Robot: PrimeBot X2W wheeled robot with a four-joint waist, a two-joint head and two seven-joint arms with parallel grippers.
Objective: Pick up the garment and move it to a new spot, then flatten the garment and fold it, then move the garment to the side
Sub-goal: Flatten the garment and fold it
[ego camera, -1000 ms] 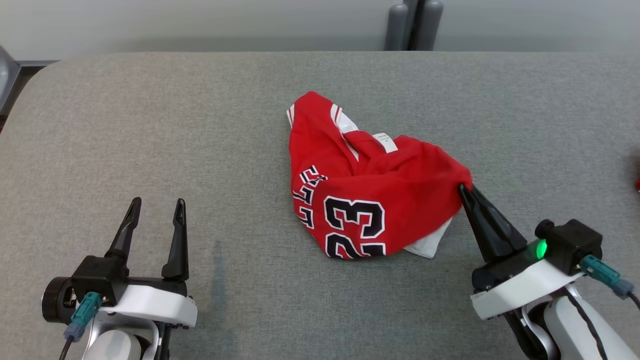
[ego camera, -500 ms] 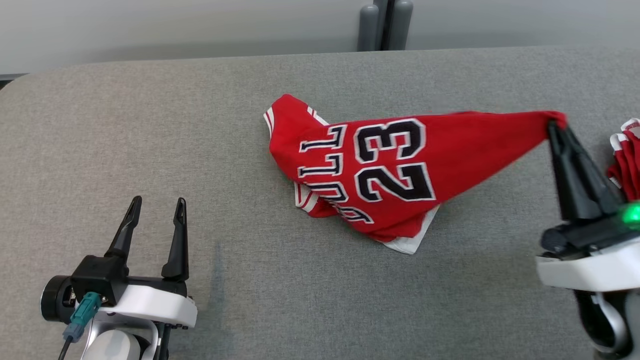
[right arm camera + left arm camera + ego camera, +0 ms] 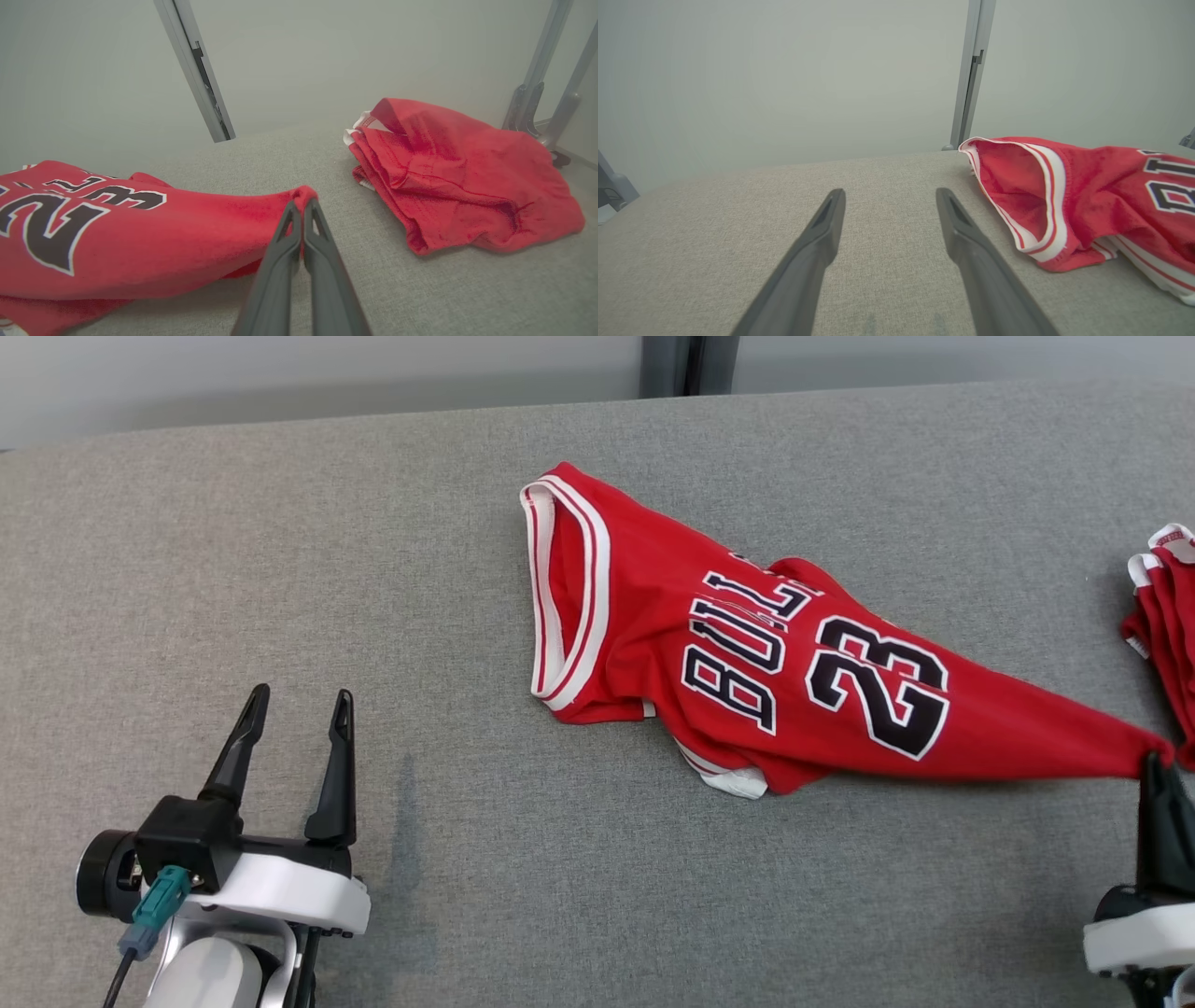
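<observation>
Across the middle of the grey fabric-covered tabletop point(image 3: 280, 551): a red sleeveless basketball jersey point(image 3: 747, 653) with black, white-edged lettering and the number 23, rumpled rather than flat. Toward the robot's left, a gaping opening edged in white and red bands. Toward the right, the cloth drawn out into a narrow, taut point. A white scrap of fabric poking out from under the near edge.

Pinched at that point by the right pincer point(image 3: 1156, 767), at the lower right of the head view, fingers pressed tight together on the red fabric (in the right wrist view, a small fold bunched over the two tips).

At the far right of the tabletop, near the pinched tip, a second heap of red cloth with white trim point(image 3: 1162, 607), with bare grey between it and the jersey in the right wrist view.

At the lower left, the left pincer point(image 3: 302, 693), fingers spread wide and empty, pointing toward the far edge, well apart from the jersey.

Behind the tabletop, a pale grey wall and a darker grey upright post point(image 3: 686, 364).
</observation>
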